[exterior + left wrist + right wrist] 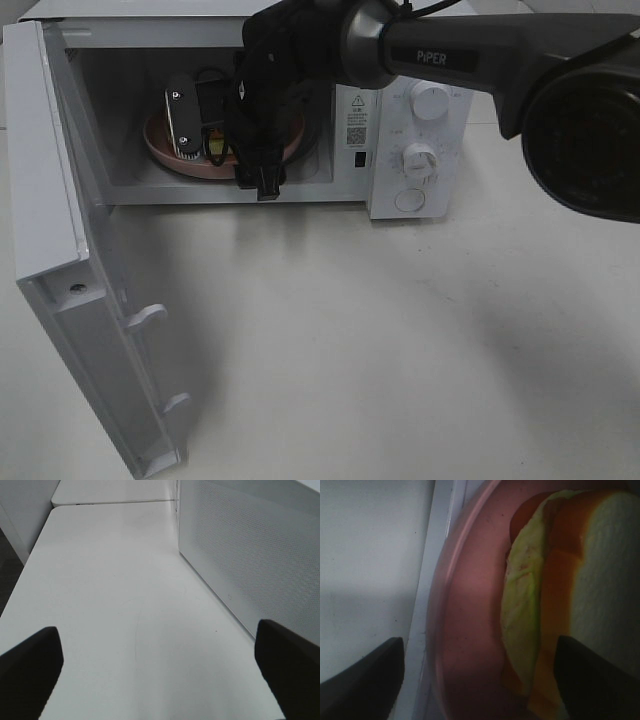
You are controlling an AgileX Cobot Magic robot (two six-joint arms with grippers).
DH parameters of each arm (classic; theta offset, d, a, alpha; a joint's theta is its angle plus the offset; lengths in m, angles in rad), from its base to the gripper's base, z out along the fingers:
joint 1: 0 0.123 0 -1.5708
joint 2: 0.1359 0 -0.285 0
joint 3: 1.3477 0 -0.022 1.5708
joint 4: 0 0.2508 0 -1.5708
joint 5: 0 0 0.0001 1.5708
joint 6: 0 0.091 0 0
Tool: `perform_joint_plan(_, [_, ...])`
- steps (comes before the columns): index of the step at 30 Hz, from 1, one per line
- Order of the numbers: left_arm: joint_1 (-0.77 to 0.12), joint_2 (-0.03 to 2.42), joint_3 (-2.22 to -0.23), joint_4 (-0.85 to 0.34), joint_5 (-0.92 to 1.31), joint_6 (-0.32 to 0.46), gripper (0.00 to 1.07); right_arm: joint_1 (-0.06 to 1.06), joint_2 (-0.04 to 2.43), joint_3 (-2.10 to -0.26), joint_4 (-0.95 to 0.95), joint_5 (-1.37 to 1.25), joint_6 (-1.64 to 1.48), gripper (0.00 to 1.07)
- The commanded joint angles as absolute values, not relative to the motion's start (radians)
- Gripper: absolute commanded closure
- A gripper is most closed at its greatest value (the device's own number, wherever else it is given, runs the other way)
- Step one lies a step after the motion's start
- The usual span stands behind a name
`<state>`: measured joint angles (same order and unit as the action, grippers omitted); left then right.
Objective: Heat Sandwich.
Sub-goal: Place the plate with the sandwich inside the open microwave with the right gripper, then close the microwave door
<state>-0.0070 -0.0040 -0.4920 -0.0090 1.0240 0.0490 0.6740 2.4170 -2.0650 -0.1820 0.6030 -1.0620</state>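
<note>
One sandwich [560, 595] plated inside the microwave [420, 150], right gripper [477, 652] spread around it

Two slices of white bread with tan crust and a pale yellow-green filling between them lie on the pink plate [470, 630], inside the open cavity. In the high view only a sliver of yellow shows, because the right arm [470, 55] and its black wrist cover the middle of the plate. That view places the plate at the upper left of centre, and a strip of cavity floor separates its rim from the left wall.

The right gripper reaches into the cavity. In the wrist view its dark fingers [365, 680] are set wide apart. One is over the white table in front of the sill, outside the plate's rim, and the other overlaps the sandwich's crust edge. Rim, filling and part of the bread all lie in the gap. Whether either finger touches plate or bread cannot be told. The black wrist fills the opening from its top edge down to the sill, so open space remains only to its left and right.

The door [70, 250] stands swung out along the left edge of the frame, reaching to the lower left corner. White table [400, 350] spreads across the lower middle and right of the high view.

The left gripper [157, 627] is likewise spread wide with nothing between its fingers. It hangs over the table just beside the microwave's perforated side wall.
</note>
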Motion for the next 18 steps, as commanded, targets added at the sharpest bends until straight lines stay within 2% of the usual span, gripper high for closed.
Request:
perform_joint_plan(1, [-0.009, -0.032, -0.491, -0.006, 1.027, 0.047, 0.01, 0.674, 2.376, -2.032, -0.23, 0.557, -1.02, 0.28])
perform_joint_plan(18, [-0.009, -0.032, -0.491, -0.006, 1.027, 0.047, 0.01, 0.688, 2.358, -2.021, -0.253, 0.546, -0.967, 0.3])
